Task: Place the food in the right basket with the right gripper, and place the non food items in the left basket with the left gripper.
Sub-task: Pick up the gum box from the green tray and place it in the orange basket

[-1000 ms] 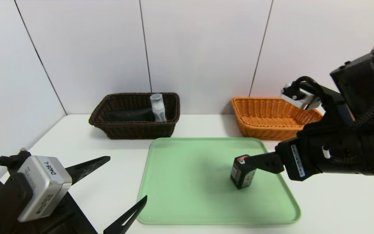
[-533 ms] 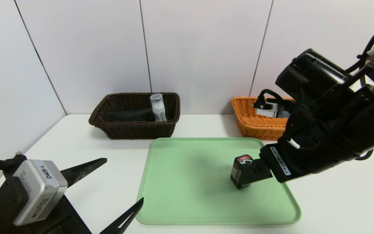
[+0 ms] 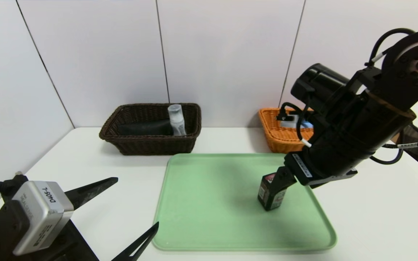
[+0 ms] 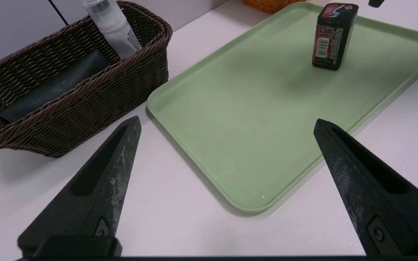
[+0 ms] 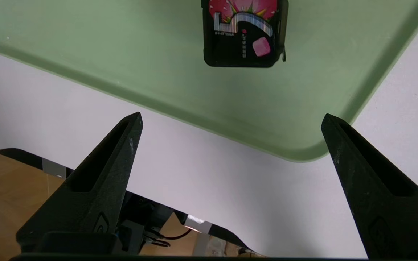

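The right gripper is swinging inward, its empty fingers spreading wide above the green tray, with the black gum box standing just beyond their tips. The left gripper is gaping beside the tray.

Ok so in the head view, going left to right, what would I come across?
Left gripper, then the dark brown basket holding a white bottle, then the green tray, then the small black box standing on it.
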